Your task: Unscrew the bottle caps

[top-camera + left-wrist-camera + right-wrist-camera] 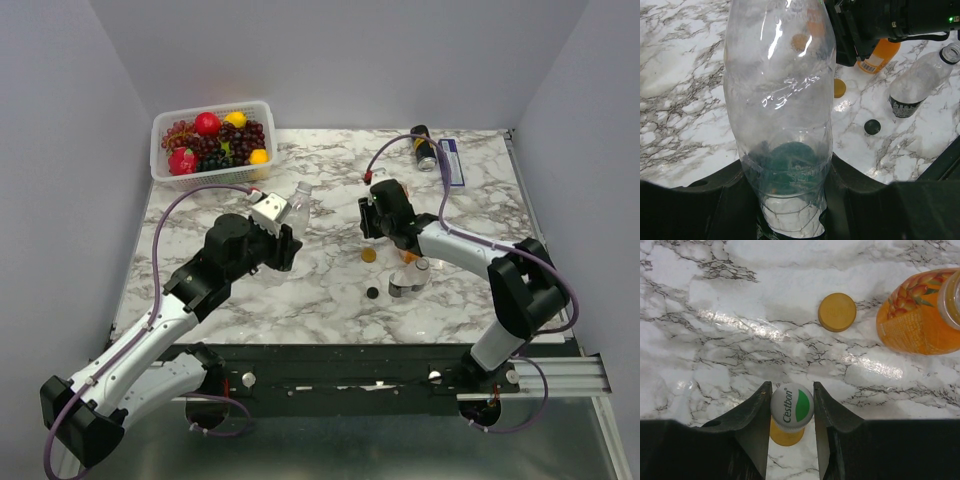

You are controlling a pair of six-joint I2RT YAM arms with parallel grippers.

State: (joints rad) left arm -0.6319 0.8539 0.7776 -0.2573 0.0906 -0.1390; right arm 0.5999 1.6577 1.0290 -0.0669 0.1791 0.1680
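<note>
Right wrist: right gripper nips the light, ribbed white cap by its rim, orange cap at one o'clock; the left gripper clamps the thin, probably crushable clear bottle.

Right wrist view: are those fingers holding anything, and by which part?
Yes, the right gripper pinches a white-and-green Cestbon cap by its ribbed rim, fingers on opposite sides.

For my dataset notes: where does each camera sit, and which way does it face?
Top external: above and behind, looking down on the marble table; both arms show.
Left wrist: on the left arm, facing along the clear bottle held by the left gripper.
Right wrist: facing down at the table; the right gripper clamps a white and green cap.
Shared by top and left wrist: the black cap.
</note>
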